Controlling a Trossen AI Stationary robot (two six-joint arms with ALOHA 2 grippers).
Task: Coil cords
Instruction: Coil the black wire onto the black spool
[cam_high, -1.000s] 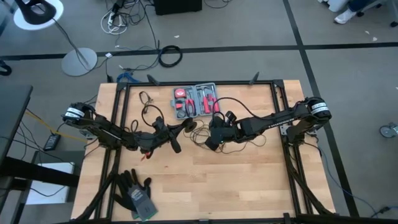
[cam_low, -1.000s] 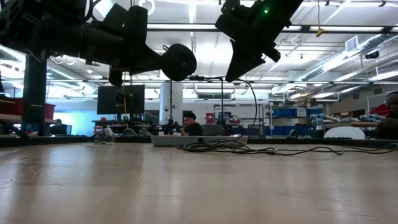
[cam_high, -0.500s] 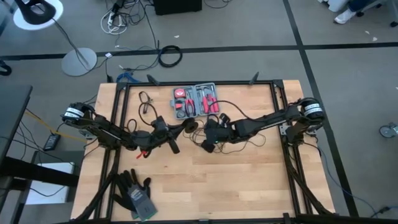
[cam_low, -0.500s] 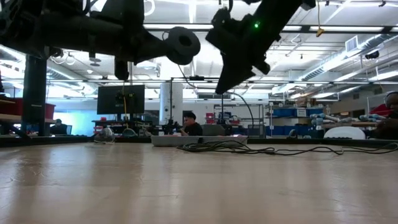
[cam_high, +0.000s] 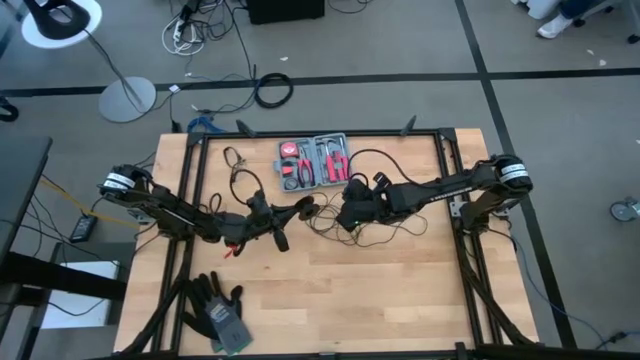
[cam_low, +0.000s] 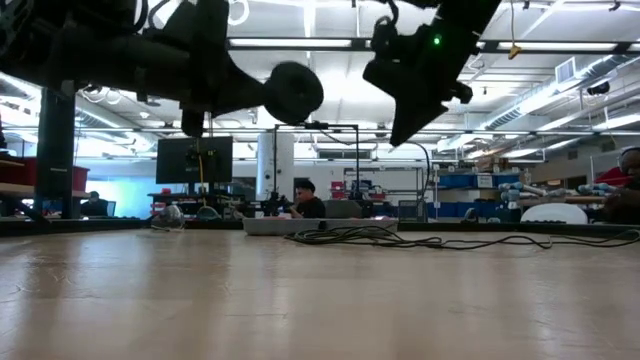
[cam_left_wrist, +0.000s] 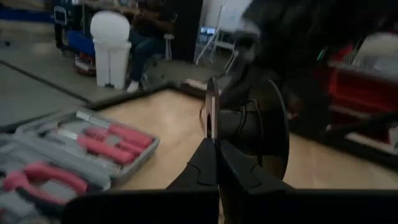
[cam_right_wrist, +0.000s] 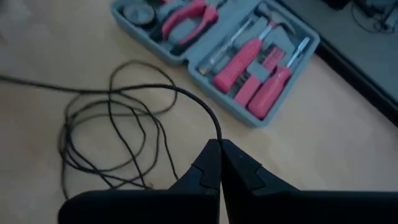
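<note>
Left gripper (cam_high: 300, 208) reaches in high toward table centre, fingers pinched tight; right gripper (cam_high: 347, 196) stretches across from the far side to meet it, fingers (cam_right_wrist: 211, 163) clamped together, both arms raised off the surface

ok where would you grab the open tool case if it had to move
Probably by the thin rim of the tool case, from above at its long table-centre edge: it lies open and flat, too wide to span.
</note>
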